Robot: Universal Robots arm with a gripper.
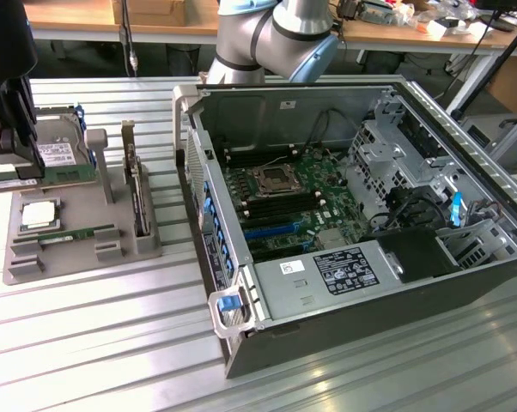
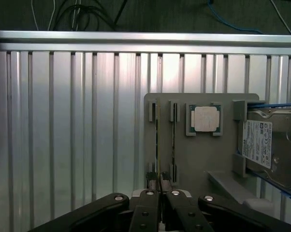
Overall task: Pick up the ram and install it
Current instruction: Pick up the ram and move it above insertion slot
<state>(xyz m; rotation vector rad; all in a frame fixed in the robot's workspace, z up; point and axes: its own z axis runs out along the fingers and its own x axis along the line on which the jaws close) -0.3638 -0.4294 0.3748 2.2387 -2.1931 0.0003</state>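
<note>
slats of bright aluminium make up the desk (image 1: 87, 343), ribbed with dark grooves and giving back a soft glare. in the exterior view a grey holder tray (image 1: 87, 210) lies on it at nine o'clock of the open computer case (image 1: 370, 335), near it but not touching.

the pincer (image 2: 160, 189) is clenched on the ram (image 2: 158, 145), held edge-on in the air above the tray. a second ram (image 1: 78, 233) lies in its slot just beside that line. the tray also carries a processor chip (image 1: 37, 215). a hard drive (image 1: 61, 154) sits at twelve o'clock of the chip, and an upright card (image 1: 138, 193) with a metal bracket stands at three o'clock.

the case lies on its side with its green motherboard (image 1: 284, 193) showing. the arm (image 1: 276, 34), with grey and pale blue joints, rises at twelve o'clock of the case.

beyond the desk stand wooden desks (image 1: 78, 17) strewn with cables and clutter, and a black stand leg (image 1: 490, 60) slants at two o'clock of the case. in the wrist view, past the desk's edge rail (image 2: 145, 41), black and blue cables (image 2: 232, 12) trail over a dark floor.
</note>
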